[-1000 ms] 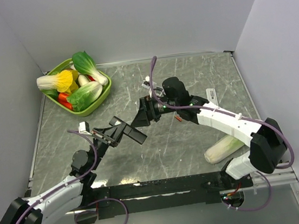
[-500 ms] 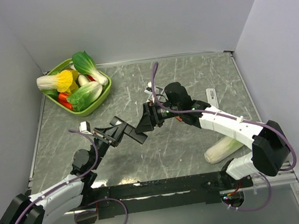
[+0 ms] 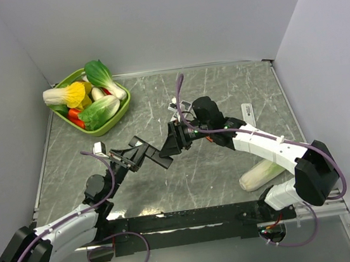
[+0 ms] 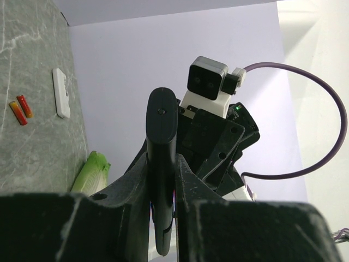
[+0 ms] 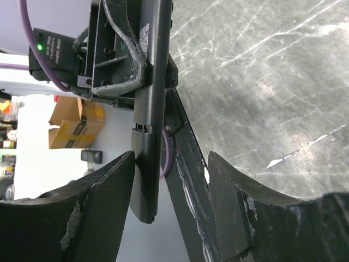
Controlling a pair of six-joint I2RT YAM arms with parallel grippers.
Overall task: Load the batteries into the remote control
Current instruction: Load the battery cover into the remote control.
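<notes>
My left gripper (image 3: 136, 153) (image 4: 162, 218) is shut on the black remote control (image 3: 157, 157) (image 4: 161, 136) and holds it above the table. The remote's free end (image 5: 147, 164) points toward the right arm. That end sits between the fingers of my right gripper (image 3: 172, 145) (image 5: 169, 180), which is open. Its left finger (image 5: 103, 191) is right against the remote, while the right finger (image 5: 232, 202) stands apart from it. Two orange-red batteries (image 4: 25, 107) (image 4: 17, 113) lie side by side on the table, seen in the left wrist view.
A green basket (image 3: 124, 104) of vegetables stands at the back left. A pale cabbage (image 3: 263, 172) (image 4: 94, 170) lies near the right arm's base. A small white flat piece (image 3: 247, 110) (image 4: 61, 93) lies on the grey marble table (image 3: 221, 87), just beyond the batteries.
The right gripper has moved toward the front and down onto the remote's free end, and its jaws have narrowed. The left gripper has stayed shut on the remote and barely moved.
</notes>
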